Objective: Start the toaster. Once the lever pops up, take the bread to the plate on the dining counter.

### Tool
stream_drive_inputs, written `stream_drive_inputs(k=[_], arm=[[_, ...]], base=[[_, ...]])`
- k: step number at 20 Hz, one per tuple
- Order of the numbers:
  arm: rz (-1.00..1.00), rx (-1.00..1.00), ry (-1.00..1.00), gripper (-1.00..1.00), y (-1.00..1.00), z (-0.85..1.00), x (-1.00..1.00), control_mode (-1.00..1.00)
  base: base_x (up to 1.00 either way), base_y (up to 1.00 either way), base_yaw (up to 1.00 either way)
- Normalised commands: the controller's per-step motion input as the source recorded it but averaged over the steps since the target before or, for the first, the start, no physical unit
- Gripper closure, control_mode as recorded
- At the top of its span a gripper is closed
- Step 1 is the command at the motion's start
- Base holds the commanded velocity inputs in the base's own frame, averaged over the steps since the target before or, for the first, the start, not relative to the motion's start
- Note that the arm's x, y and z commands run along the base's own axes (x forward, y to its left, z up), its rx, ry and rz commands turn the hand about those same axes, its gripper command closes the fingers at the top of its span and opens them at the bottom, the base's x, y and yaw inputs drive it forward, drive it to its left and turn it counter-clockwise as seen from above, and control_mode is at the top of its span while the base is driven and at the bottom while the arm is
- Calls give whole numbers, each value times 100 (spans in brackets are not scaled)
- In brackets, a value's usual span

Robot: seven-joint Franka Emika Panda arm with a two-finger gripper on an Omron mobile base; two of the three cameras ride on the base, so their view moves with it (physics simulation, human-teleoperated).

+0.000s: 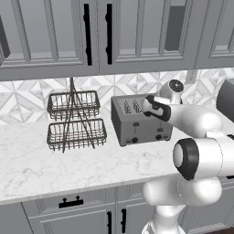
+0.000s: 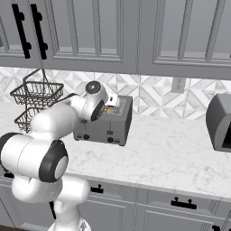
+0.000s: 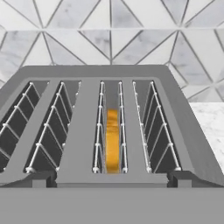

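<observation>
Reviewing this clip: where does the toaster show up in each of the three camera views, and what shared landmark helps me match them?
Left base view: the toaster stands at centre on the wall counter, right of the wire basket rack.
Right base view: the toaster sits left of centre, partly behind the arm.
Hand view: the toaster is seen from above, the bread in one slot.
Shared landmark: the triangle-patterned backsplash behind it.

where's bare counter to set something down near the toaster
Bare marble lies in front of the toaster and the wire basket rack, out to the counter edge. A wider bare stretch runs between the toaster's other side and the dark appliance. Crowded: the narrow gap between rack and toaster.
</observation>
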Motion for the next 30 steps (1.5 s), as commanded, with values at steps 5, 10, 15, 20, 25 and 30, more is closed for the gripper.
stream_drive_inputs(k=[5,10,15,20,25,30], arm=[[0,0,4,-100,0,-22,15,-100],[0,0,5,-100,0,-21,16,-100],[0,0,5,-100,0,-18,9,-100],[0,0,5,-100,0,-8,1,-100],[0,0,1,-100,0,0,0,-100],[0,0,0,-100,0,0,0,-100]], base=[[0,0,0],[0,0,0],[0,0,0],[0,0,0],[0,0,0],[0,0,0]])
